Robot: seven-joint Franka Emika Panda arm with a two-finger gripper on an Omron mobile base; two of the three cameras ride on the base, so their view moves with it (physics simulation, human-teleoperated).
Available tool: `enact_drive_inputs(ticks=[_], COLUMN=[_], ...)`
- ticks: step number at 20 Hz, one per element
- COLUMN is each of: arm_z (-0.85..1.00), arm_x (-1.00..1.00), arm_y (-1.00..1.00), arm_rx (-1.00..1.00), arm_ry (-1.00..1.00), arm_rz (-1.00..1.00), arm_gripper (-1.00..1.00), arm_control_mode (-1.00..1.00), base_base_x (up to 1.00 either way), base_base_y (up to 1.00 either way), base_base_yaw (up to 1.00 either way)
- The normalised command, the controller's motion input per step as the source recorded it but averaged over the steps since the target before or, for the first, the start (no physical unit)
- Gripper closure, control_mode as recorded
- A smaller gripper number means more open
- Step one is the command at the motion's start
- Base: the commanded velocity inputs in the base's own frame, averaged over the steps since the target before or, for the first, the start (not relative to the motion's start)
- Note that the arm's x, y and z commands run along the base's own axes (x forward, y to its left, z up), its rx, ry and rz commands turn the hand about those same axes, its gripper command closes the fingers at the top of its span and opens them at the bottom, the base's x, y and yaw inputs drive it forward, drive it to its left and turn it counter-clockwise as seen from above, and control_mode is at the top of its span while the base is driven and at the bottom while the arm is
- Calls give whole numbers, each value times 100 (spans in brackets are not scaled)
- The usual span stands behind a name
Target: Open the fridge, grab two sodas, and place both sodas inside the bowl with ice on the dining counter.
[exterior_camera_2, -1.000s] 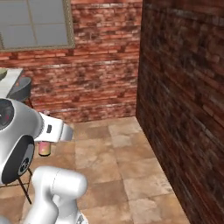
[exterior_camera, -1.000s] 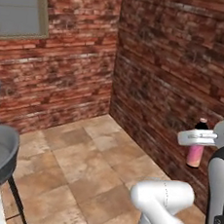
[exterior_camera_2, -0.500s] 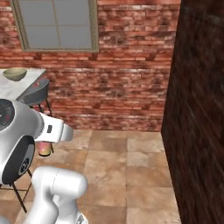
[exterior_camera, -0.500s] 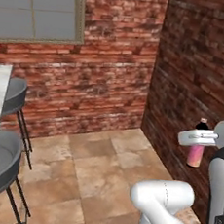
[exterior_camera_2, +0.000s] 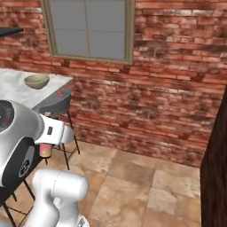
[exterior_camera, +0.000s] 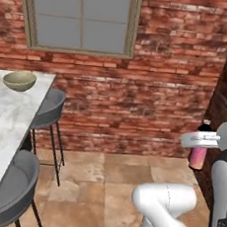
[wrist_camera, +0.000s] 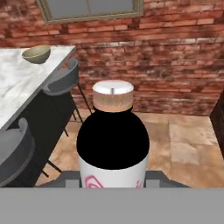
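Raised at mid height over the floor, arm folded back above its base, claw [exterior_camera: 200,141] clamped around a soda bottle [wrist_camera: 113,144].

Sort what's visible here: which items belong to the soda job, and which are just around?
Job: soda held in the gripper; bowl; dining counter.
Around: stools; window; brick wall.

The bench [exterior_camera: 5,119] top lies bare around the bowl [exterior_camera: 19,81]. Two stools [exterior_camera: 49,109] line its near edge. Open tiled floor [exterior_camera: 108,179] runs to the brick wall [exterior_camera: 152,90].
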Motion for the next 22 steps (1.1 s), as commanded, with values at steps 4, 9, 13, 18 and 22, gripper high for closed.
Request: enact_drive_inputs(ticks=[4,9,13,18,22], arm_z=[0,0,0,0,0], arm_x=[0,0,0,0,0], arm_y=[0,0,0,0,0], arm_rx=[0,0,0,0,0], arm_ry=[0,0,0,0,0], arm_rz=[0,0,0,0,0], arm_gripper=[100,100,100,100,100], arm_control_mode=[100,100,100,100,100], base_base_x=[99,88,98,96,75], base_base_y=[-26,-37,-26,-23,-10], base_base_yaw=[47,46,47,49,51])
